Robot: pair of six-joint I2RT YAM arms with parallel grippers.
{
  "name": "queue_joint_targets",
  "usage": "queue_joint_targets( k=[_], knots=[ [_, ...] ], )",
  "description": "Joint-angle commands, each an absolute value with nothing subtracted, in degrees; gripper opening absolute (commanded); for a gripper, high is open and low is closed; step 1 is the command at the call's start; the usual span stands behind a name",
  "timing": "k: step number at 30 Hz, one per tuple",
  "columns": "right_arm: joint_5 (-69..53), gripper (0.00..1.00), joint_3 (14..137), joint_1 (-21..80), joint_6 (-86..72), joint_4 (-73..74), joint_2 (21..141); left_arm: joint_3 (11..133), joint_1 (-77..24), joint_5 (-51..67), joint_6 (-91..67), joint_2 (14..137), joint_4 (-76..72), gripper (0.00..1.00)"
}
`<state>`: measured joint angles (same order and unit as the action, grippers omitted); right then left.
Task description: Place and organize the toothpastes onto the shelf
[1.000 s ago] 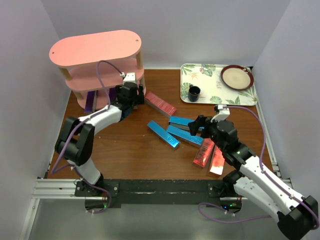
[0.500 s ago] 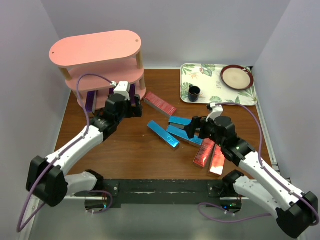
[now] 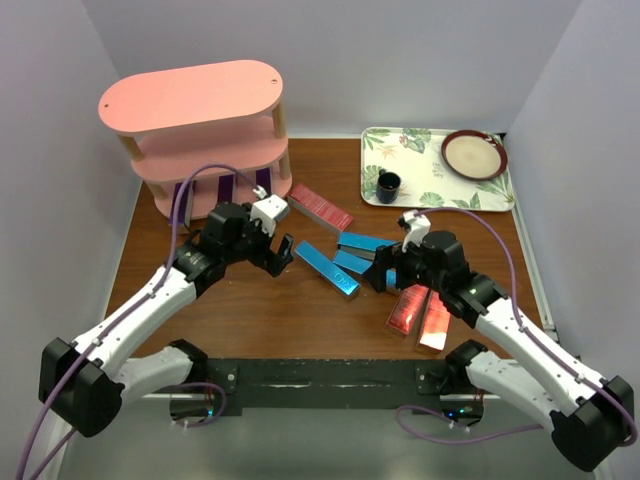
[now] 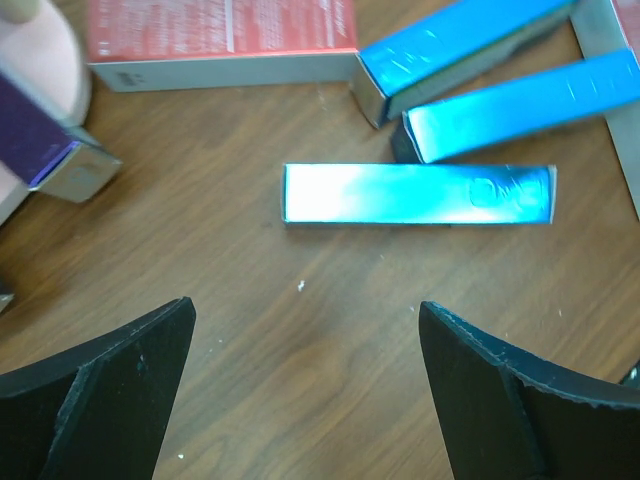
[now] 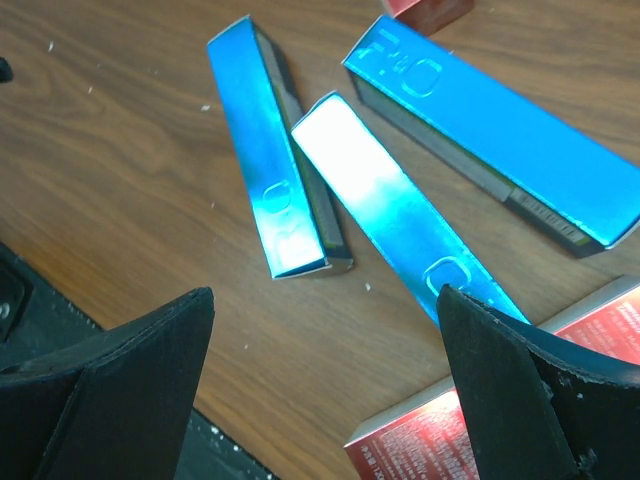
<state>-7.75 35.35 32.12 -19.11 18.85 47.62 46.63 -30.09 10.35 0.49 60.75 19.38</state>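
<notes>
Reference: clock face laid over the top view, centred on the table, with 12 o'clock away from the arm bases.
Shelf: the pink three-tier shelf stands at 10 o'clock, in the far-left corner.
Purple cartons: three purple cartons show as dark strips under the middle board, at the lowest tier. The left wrist view catches one end beside the pink rim. Upright or leaning: cannot tell.
Single red carton: the single red carton lies flat and diagonal on the table at 12 o'clock, just beside the shelf's right end.
Blue cartons: three blue cartons lie flat from the centre toward 3 o'clock, fanned and close together. The nearest one lies crosswise ahead of the left fingers.
Red pair: the red pair lies side by side at 4 o'clock, partly under the right arm.
Left gripper: the left gripper is at 9 o'clock of the nearest blue carton, over bare wood. Its jaws are spread wide and hold nothing.
Right gripper: the right gripper hangs at 3 o'clock over the right-hand ends of the blue cartons. Its jaws are spread wide and grip nothing. Contact with the cartons: none.
Tray: the floral tray sits at 1 to 2 o'clock, carrying a plate and a dark cup.
</notes>
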Motion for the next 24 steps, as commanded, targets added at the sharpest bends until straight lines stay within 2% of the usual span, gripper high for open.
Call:
queue_joint_targets(
  k=[1, 8, 17, 24],
  knots=[
    [-13.79, 0.98, 37.88, 31.99, -17.4, 18.9, 48.86, 45.88, -30.76, 14.77, 5.45, 60.91, 20.39, 1.0],
    [-19.07, 0.98, 38.14, 32.96, -16.79, 16.79, 54.48, 43.16, -30.94, 8.45, 1.41, 57.58, 17.94, 1.0],
    [-9.85, 0.96, 38.93, 41.21, -19.07, 14.77, 61.25, 38.67, -30.41, -8.25, -3.34, 46.68, 11.43, 1.0],
    [-6.77, 0.95, 39.99, 44.12, -21.27, 13.97, 65.65, 37.36, -30.06, -10.11, -3.25, 45.35, 11.69, 1.0]
  ],
)
